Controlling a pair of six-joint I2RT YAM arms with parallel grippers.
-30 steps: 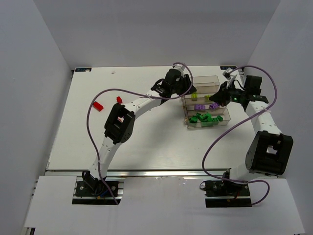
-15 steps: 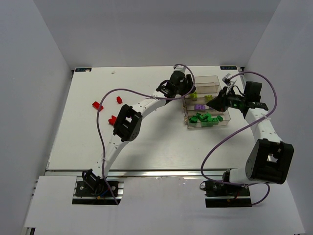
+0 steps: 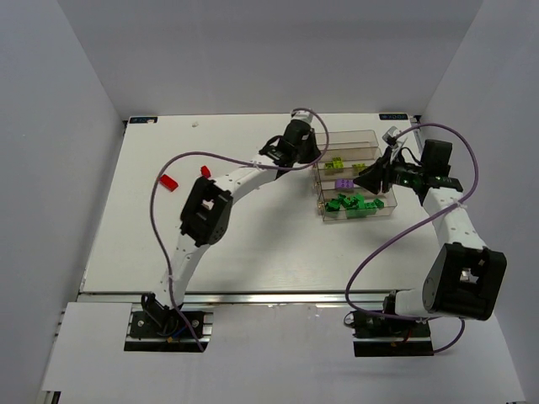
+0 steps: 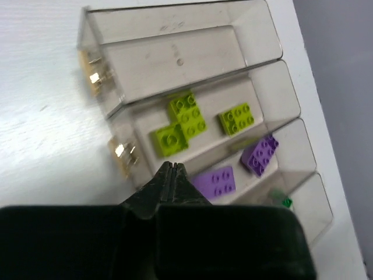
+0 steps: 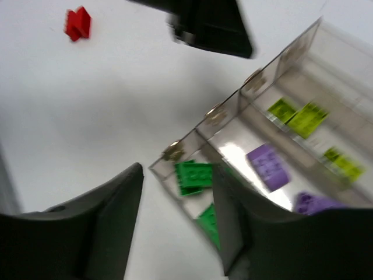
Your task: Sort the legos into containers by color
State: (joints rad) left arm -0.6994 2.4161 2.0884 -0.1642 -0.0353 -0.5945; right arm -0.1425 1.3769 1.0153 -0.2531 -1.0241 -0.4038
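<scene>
The containers (image 3: pixel 369 136) are four clear bins in a row at the table's right. The far bin (image 4: pixel 175 52) holds nothing. The second holds yellow-green legos (image 4: pixel 186 114), the third purple legos (image 4: pixel 260 154), and the nearest green legos (image 3: pixel 354 204). Red legos (image 3: pixel 170 180) lie loose on the table at the left. My left gripper (image 4: pixel 169 169) is shut on nothing, its tips over the bins' left ends (image 3: pixel 310 156). My right gripper (image 5: pixel 178 192) is open and empty, hanging above the purple bin, with a purple lego below it.
The left arm's elbow (image 3: pixel 206 210) hangs over the table near the red legos. Purple cables loop above both arms. White walls enclose the table on three sides. A red lego (image 5: pixel 77 23) and the left gripper (image 5: pixel 210 26) show in the right wrist view.
My right gripper has gone from shut to open. My left gripper has shut. The left elbow swung out and back.
</scene>
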